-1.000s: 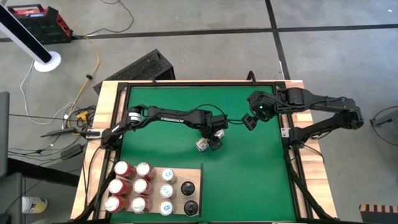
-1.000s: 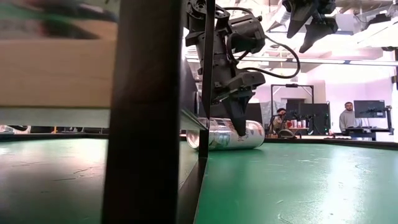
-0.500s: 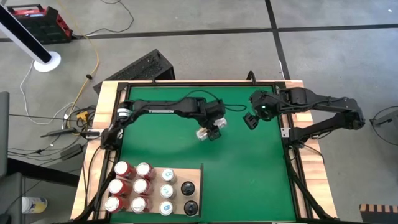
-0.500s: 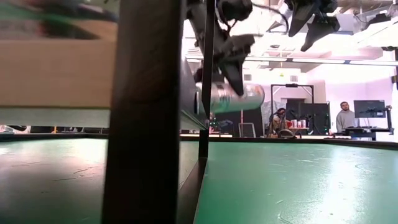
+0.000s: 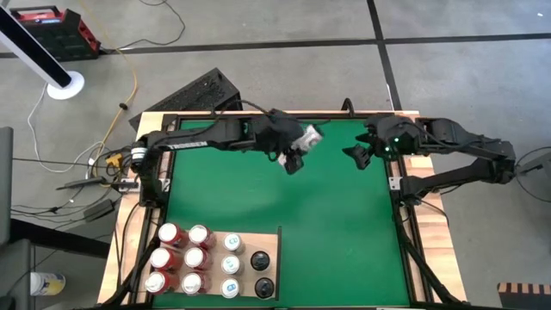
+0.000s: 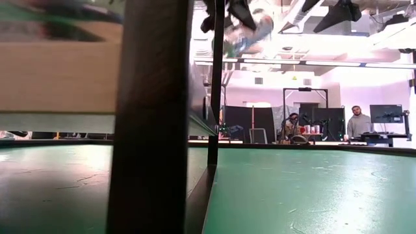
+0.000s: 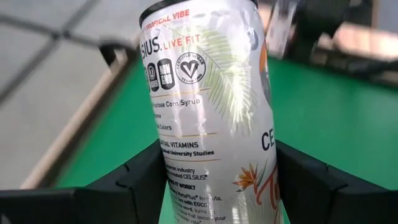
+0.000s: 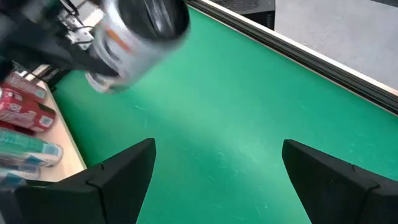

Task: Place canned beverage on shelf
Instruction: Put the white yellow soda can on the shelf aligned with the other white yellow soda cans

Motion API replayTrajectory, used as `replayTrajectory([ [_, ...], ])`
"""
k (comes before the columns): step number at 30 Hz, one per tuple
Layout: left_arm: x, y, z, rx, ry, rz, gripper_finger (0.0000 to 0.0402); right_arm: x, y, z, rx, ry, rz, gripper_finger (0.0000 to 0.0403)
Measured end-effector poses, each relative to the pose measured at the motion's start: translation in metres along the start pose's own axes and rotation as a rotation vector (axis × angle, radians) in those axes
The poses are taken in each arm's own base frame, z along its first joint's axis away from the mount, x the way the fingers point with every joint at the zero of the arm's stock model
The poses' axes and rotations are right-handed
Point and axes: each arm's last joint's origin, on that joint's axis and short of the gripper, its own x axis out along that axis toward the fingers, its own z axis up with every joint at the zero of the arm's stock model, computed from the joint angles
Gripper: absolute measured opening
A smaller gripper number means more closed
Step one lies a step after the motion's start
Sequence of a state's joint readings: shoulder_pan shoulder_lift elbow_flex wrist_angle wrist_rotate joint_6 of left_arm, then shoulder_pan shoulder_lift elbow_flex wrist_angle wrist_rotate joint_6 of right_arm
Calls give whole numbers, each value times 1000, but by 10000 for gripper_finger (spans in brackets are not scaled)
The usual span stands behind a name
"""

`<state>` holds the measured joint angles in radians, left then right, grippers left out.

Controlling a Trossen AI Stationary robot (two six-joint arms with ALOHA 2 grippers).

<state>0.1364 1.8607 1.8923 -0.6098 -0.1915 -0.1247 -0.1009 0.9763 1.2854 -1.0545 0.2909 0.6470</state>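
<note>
A silver beverage can (image 7: 211,106) is in my left gripper (image 7: 217,186), high above the far middle of the green mat (image 5: 284,207). In the high view the can (image 5: 309,138) sticks out of the gripper (image 5: 297,151) toward the far right. It shows blurred at the top of the low view (image 6: 250,29). My right gripper (image 5: 356,155) is open and empty, a little to the right of the can, and its wrist view (image 8: 217,180) shows the can (image 8: 137,31). The pale wooden shelf (image 5: 269,241) lies at the mat's near left. My left gripper pinches the can's round side wall (image 7: 177,180) between its two fingers, one on each side, lying across the can. The can's printed top end points away from the gripper. The can is lifted clear of the mat and tilted.
The shelf holds several red cans (image 5: 181,257), white cans (image 5: 231,263) and two black cans (image 5: 262,274). Wooden strips (image 5: 146,164) and a dark frame border the mat. People stand in the room beyond the table's far edge (image 6: 356,120).
My left gripper has lifted the can off the mat, where it lay on its side, and carried it up and toward the far edge. The can has turned from level to tilted. My right gripper has risen and shifted slightly toward the right edge.
</note>
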Motion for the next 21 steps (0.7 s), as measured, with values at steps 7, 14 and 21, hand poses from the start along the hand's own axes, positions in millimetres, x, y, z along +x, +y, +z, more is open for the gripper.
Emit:
replayTrajectory([
  [7, -15, 0, 21, 59, -187, -26, 231, -3, 0, 0, 2, -14, 17, 374],
  [14, -6, -4, 9, 47, -299, -125, 231, -8, 5, 4, -10, -73, 78, 374],
  [21, -1, 3, -55, -37, -439, -155, 231, -28, 21, 7, -124, -221, 276, 374],
])
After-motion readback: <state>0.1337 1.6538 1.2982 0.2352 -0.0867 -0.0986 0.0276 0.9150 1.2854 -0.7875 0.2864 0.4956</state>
